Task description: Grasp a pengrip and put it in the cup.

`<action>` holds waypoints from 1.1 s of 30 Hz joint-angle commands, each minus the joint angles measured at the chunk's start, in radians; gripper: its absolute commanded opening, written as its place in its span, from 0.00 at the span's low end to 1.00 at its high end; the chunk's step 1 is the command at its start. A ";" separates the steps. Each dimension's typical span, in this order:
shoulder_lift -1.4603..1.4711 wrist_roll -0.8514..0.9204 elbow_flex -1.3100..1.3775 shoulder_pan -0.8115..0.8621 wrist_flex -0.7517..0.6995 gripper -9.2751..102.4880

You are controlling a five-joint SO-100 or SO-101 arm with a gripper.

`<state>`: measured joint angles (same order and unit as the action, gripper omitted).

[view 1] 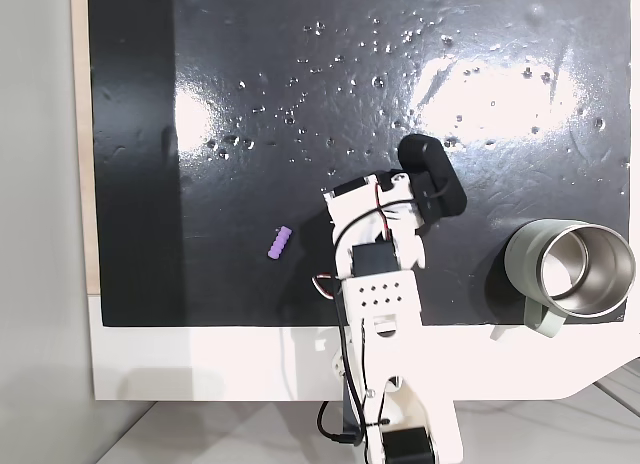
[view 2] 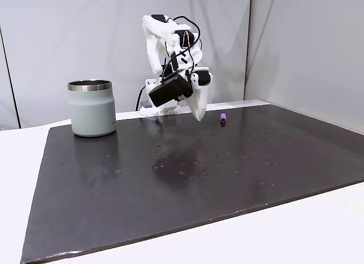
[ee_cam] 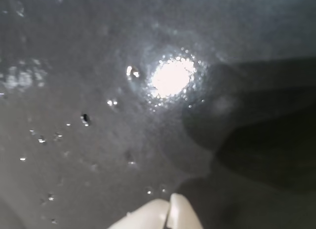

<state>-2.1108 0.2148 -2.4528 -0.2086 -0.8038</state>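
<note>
The pengrip (view 1: 279, 243) is a tiny light-purple ribbed cylinder lying on the black mat (view 1: 300, 104), left of the arm in a fixed view, and it shows small (view 2: 223, 118) near the mat's far edge. The sage-green cup (view 1: 575, 269) with its steel inside stands upright at the mat's right edge, handle toward the white table; it stands at the left (view 2: 91, 113). My gripper (view 2: 199, 117) points down just above the mat between the two, a short way from the pengrip. In the wrist view its white fingertips (ee_cam: 183, 215) meet with nothing between them.
The glossy mat (view 2: 199, 178) carries water droplets and bright glare. A white table (view 1: 200, 364) borders it, and the arm's base stands at its near edge (view 1: 400, 434). A black camera housing (view 1: 432, 174) juts from the wrist toward the cup.
</note>
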 commanded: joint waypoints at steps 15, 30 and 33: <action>0.233 0.115 0.175 -0.222 0.064 0.08; 0.078 0.155 0.150 -0.383 -0.114 0.30; 0.072 0.161 0.143 -0.390 -0.124 0.34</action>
<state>-1.9957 0.3620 -2.3148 -0.5860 -0.9143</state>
